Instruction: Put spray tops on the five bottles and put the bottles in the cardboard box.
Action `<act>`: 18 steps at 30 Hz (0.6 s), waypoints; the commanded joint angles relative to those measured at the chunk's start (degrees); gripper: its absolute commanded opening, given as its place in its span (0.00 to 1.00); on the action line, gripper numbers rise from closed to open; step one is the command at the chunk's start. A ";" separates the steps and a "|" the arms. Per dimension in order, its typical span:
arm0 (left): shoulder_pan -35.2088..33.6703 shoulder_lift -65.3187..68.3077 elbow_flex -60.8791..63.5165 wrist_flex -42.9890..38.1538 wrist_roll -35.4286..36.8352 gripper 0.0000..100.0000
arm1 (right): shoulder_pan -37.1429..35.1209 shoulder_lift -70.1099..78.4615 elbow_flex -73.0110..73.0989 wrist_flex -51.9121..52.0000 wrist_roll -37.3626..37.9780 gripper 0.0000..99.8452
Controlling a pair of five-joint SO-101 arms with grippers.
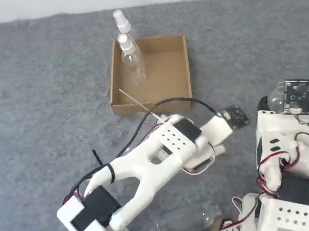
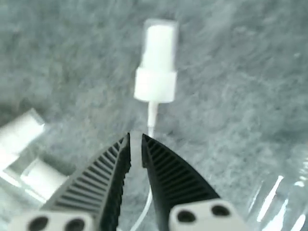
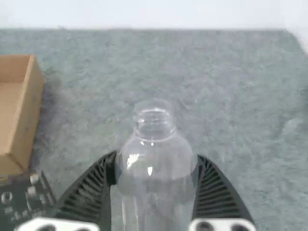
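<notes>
Grey felt-like mat covers table.

1. Cardboard box: far centre of mat, open top.
2. Capped bottle: clear, white spray top fitted, inside box along its left wall.
3. Second capped bottle: at box's far left corner. Inside or just behind the wall, can't tell.
4. L gripper: near side of box, slightly right. Jaws all but closed, only a sliver of gap, holding nothing, above the thin tube of a white spray top. Top's head lies beyond the fingertips, on the mat.
5. Loose spray tops: two, white, lying on mat just beside L gripper.
6. R gripper: right of box, well apart from it. Jaws partly open, closed on body of an uncapped bottle, gripping both sides. Bottle clear, neck open, pointing away from wrist.
7. Lying bottle: clear, on mat at near edge betw. the arm bases.
</notes>
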 commanded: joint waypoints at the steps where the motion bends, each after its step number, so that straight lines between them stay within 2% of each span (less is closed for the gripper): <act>1: -2.29 -0.97 -2.95 2.29 1.93 0.03 | -1.27 -1.01 -0.97 -1.63 0.18 0.07; 7: -4.57 -0.44 -3.21 4.48 1.85 0.04 | -1.45 -0.66 -0.97 -1.63 0.18 0.07; 13: -4.75 -0.35 -2.77 6.95 1.93 0.17 | -1.45 -0.57 -0.88 -1.63 0.18 0.07; 18: -4.75 -0.35 -2.77 6.95 1.85 0.18 | -1.45 -0.57 -0.88 -1.63 0.18 0.07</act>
